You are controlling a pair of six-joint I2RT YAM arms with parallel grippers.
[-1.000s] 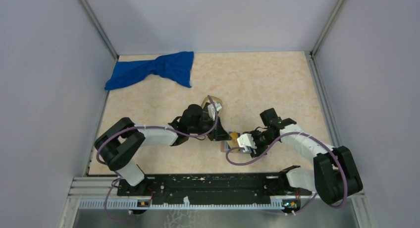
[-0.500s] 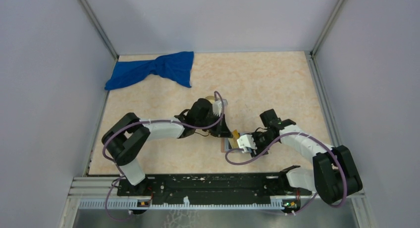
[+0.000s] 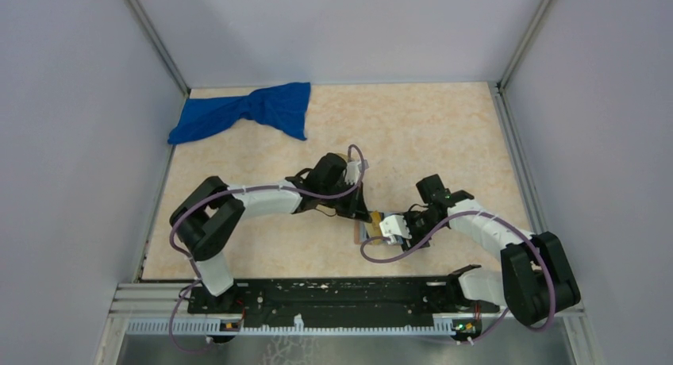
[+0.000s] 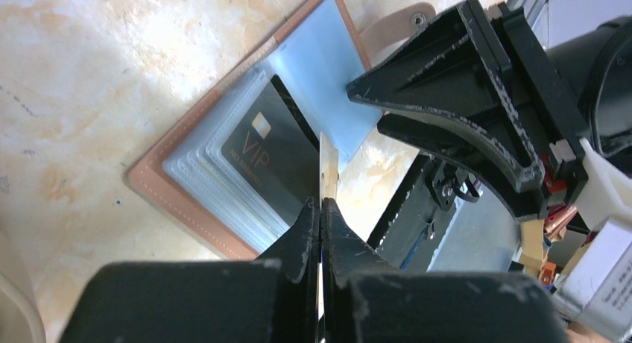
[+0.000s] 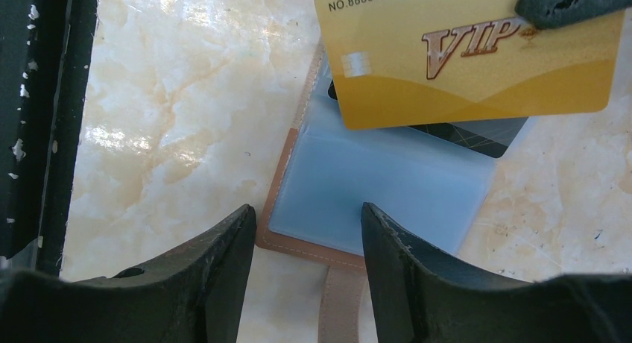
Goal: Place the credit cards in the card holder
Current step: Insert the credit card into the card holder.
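Left gripper (image 4: 320, 209): clamped on thin gold plastic credit card (image 5: 469, 60). Right gripper (image 5: 307, 212): half-wide, empty, over reddish-brown leather card holder (image 5: 373, 186). Risk, we judge: card misses its slot, shoving holder.

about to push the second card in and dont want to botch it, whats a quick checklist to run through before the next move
1. Card holder lying open, sleeves facing up: ok.
2. Gold card pinched firmly in the left pincer: ok, the fingers are closed on its edge.
3. Black card already seated in a sleeve: ok.
4. Gold card entered in a sleeve: not ok, its whole face shows above the holder.
5. Gold card lined up with a free sleeve: cannot tell, it overlaps the black card in the right wrist view.
6. Right pincer bracing the holder: cannot tell, it is open and straddles the near edge, but contact is not visible.
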